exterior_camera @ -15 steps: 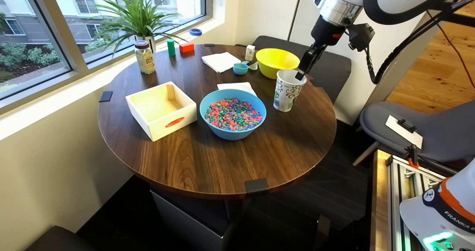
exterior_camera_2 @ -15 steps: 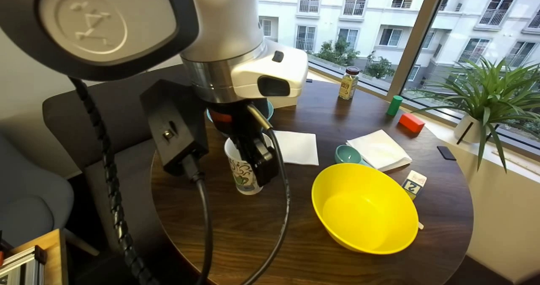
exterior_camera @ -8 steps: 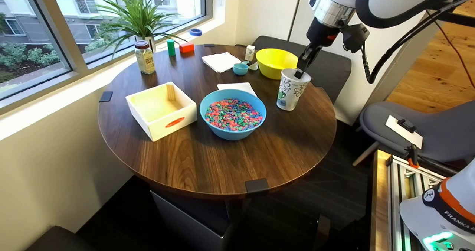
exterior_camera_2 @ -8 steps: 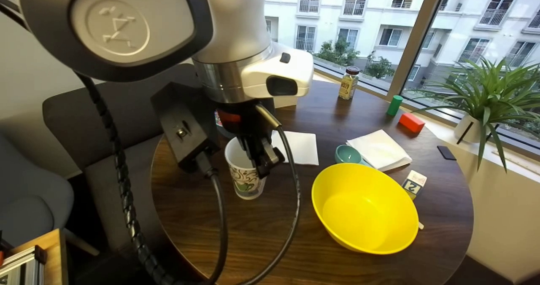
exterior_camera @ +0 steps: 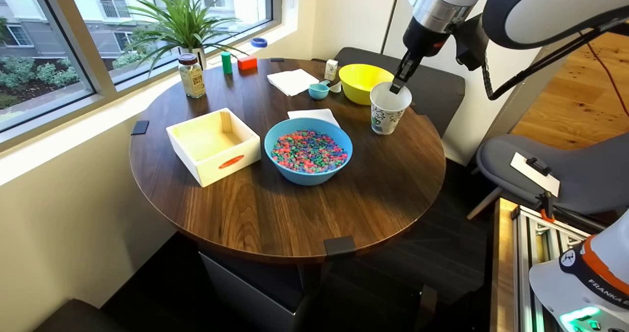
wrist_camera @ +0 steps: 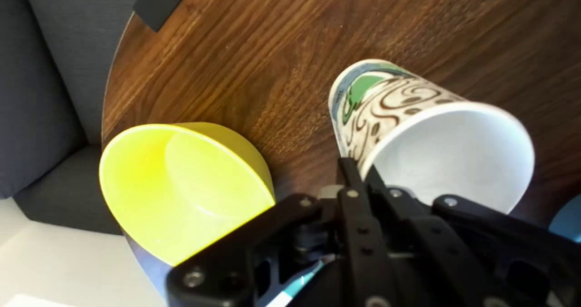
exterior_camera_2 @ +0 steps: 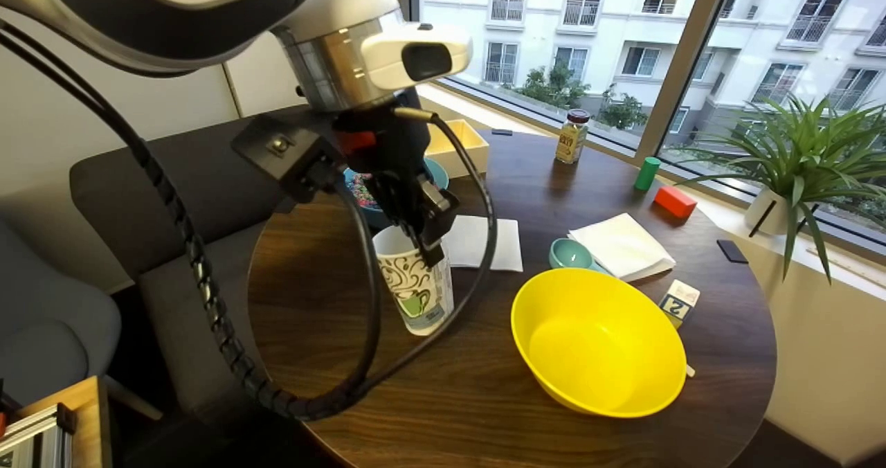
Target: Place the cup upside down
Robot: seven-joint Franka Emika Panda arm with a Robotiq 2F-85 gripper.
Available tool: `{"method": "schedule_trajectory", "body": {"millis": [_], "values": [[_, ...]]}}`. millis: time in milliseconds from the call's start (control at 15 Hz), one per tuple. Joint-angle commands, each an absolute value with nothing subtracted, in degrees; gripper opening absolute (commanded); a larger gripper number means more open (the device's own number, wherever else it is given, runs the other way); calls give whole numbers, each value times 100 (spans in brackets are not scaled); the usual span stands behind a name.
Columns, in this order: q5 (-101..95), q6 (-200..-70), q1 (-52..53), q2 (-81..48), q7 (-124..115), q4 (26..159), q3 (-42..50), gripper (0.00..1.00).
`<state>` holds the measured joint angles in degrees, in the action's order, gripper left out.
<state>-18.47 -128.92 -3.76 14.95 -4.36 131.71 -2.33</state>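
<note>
The white paper cup (exterior_camera: pixel 388 118), with brown swirls and a green cup motif (exterior_camera_2: pixel 415 302) on its side, has its mouth upward and leans slightly. My gripper (wrist_camera: pixel 361 168) is shut on the cup's rim, one finger inside and one outside. In the wrist view the cup (wrist_camera: pixel 395 98) shows its printed side and white inside, which looks bare where visible. Both exterior views show the gripper (exterior_camera: pixel 396 87) reaching down to the near-bowl side of the rim. Whether the cup's base touches the table, I cannot tell.
Beside the cup stands the yellow bowl (exterior_camera_2: pixel 599 343). A blue bowl (exterior_camera: pixel 308 175) of coloured bits and a wooden box (exterior_camera: pixel 214 148) are on the same round table (exterior_camera: pixel 275 214). Napkins (exterior_camera_2: pixel 623 246), a teal scoop (exterior_camera_2: pixel 571 252) and a letter block (exterior_camera_2: pixel 680 298) lie behind.
The fingers have closed on the rim. The cup has shifted and now tips its mouth toward the camera in an exterior view, with the arm moving along with it.
</note>
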Motion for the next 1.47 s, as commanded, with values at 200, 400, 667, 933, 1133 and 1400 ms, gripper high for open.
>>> {"method": "schedule_trajectory", "body": {"millis": [200, 400, 667, 933, 1133, 1400], "values": [[-3573, -12101, -161, 1659, -975, 13410, -972, 1], [-3934, -11991, 6, 1646, -1004, 13479, -1034, 1], [-4263, -11956, 53, 1614, -1062, 13529, -978, 1], [-4772, -11846, 21, 1514, -1287, 13588, -891, 1], [-4781, -12051, 85, 1432, -1441, 13673, -801, 1], [-4787, -12359, 150, 1434, -1704, 13699, -802, 1]]}}
